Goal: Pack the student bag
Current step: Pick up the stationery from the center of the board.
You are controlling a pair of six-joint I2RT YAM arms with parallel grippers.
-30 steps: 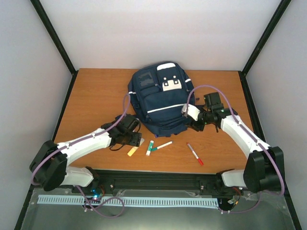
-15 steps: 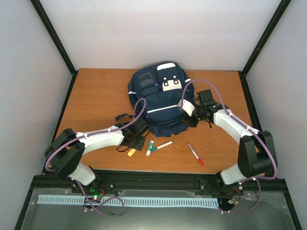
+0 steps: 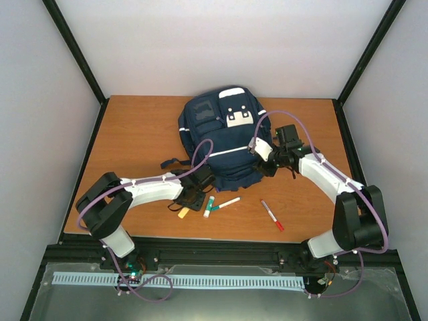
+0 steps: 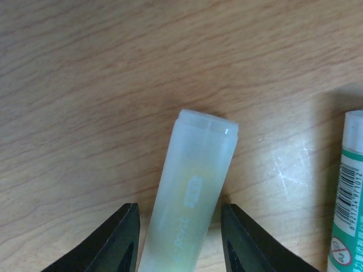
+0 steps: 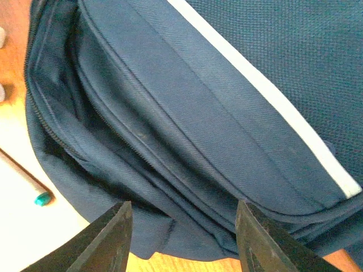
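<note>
The student bag, navy with thin white stripes and a white patch, lies flat at the table's centre. My left gripper is low over a yellow highlighter lying on the wood. In the left wrist view its frosted cap lies between the jaws of my left gripper, with a thin gap on each side, so the gripper is open. My right gripper is at the bag's near right corner. There, my right gripper stands open astride the folded bottom edge of the bag.
Between the arms lie a green-capped marker, a white pen and a red pen. The green-labelled marker lies just right of the left jaws. A dark strap trails from the bag's left side.
My left arm has reached right and down onto the highlighter, and its jaws have narrowed around it. My right gripper moved in to the bag's corner, and is still moving.
</note>
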